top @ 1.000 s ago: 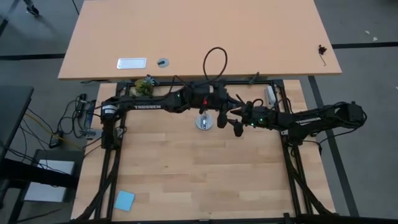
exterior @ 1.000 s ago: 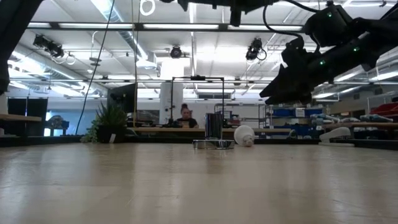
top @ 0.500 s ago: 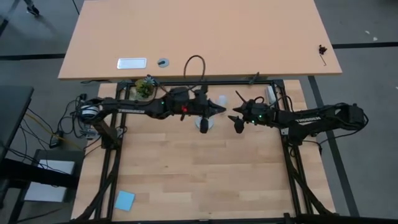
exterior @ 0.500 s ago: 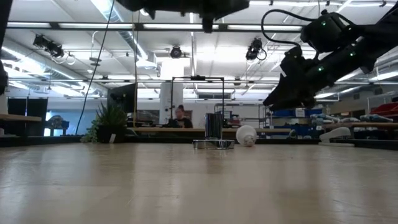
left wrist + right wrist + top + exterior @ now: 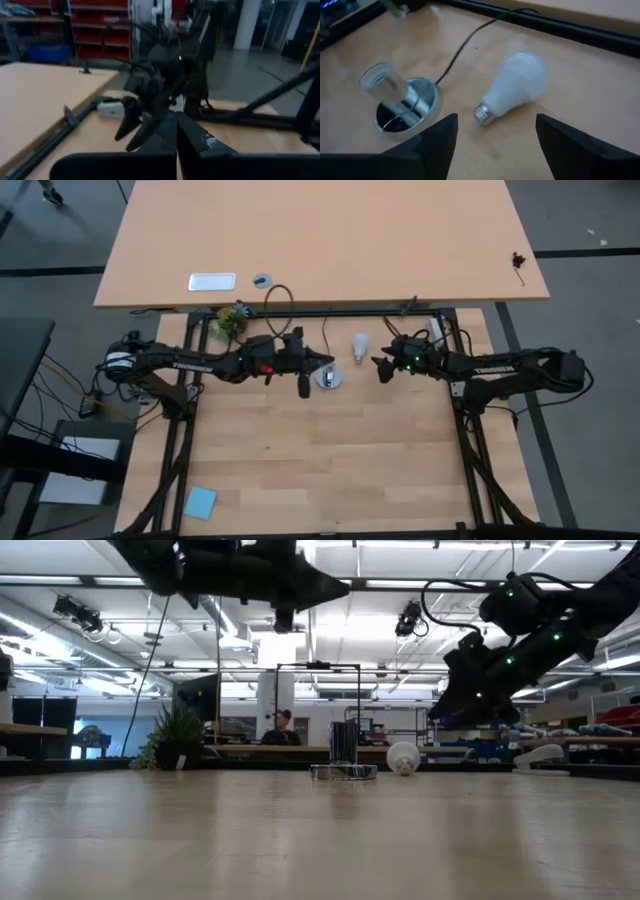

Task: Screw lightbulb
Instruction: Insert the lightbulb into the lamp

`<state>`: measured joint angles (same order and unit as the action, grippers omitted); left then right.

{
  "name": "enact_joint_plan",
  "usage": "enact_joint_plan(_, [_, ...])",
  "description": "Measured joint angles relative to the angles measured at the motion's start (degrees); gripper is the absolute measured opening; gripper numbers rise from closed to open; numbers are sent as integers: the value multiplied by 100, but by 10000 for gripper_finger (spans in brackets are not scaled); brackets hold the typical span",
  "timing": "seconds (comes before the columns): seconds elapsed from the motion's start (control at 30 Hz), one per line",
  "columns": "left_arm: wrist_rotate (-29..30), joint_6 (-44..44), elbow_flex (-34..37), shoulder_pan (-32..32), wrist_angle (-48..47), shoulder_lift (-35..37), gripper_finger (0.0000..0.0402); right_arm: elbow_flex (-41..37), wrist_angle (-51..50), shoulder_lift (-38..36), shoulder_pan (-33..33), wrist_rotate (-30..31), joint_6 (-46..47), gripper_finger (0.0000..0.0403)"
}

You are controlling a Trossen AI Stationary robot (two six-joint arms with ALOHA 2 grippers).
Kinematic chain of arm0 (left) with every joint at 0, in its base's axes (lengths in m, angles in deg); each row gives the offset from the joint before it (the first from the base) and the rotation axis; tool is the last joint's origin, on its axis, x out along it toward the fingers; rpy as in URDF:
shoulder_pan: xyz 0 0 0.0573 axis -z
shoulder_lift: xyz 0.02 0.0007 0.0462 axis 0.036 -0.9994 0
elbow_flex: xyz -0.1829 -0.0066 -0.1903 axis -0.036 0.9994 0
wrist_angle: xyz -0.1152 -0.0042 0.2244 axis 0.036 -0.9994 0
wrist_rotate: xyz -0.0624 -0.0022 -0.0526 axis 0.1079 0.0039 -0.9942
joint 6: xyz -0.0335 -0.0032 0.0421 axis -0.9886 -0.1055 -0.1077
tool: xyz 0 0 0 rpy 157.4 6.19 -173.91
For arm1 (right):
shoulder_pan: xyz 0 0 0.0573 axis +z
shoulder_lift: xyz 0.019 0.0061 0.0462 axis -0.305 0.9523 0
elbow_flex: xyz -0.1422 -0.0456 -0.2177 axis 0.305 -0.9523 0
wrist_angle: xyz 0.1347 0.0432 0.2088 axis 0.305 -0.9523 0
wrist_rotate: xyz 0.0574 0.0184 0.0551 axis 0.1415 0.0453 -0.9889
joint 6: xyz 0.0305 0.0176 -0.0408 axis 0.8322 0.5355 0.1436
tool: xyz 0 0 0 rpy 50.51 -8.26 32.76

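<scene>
Screwing task, approach stage. High view: the left arm has drawn back toward the left of the frame, so that its claw (image 5: 305, 387), fingers pressed together and holding nothing, now sits just left of the socket (image 5: 328, 377) instead of over it. This withdrawal has uncovered the lightbulb (image 5: 358, 345), which lies on its side on the surface (image 5: 330, 470), above and right of the socket and apart from it. The right claw (image 5: 381, 369) has moved slightly up the frame and now hovers near the bulb; right wrist view shows its fingers (image 5: 438, 140) standing wide with the lightbulb (image 5: 514, 85) between them farther on, untouched, screw base turned toward the socket (image 5: 400, 97). By judgement, the way is cleared for a grasp; neither pick-up nor threading has begun.

Count: one lightbulb; one socket, with one black cord (image 5: 470, 37); two arms; one blue square (image 5: 199, 502), lower left of the high view.
</scene>
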<state>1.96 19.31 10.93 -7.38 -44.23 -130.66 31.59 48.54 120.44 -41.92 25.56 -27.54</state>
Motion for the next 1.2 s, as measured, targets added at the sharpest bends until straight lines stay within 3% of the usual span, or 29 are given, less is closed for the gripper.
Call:
enact_joint_plan(0.2, [6,-106,405,-251,205,-10,0,465,-146,637,-81,2,549,298])
enact_joint_plan(0.5, [-71,-112,638,-368,364,-14,0,1630,-260,2328,13,297,842,306])
enact_joint_plan(0.67, [-502,-101,727,-322,772,77,1,2154,-563,3049,37,301,1113,306])
enact_joint_plan(0.83, [-541,-36,869,-357,768,188,1,2386,-589,3549,42,472,1132,302])
enact_joint_plan(1.0, [-575,-110,922,-366,647,228,1,2426,-532,3702,45,647,1082,269])
enact_joint_plan(1.2, [-777,-270,921,-355,832,228,1,2406,-584,3594,80,662,797,177])
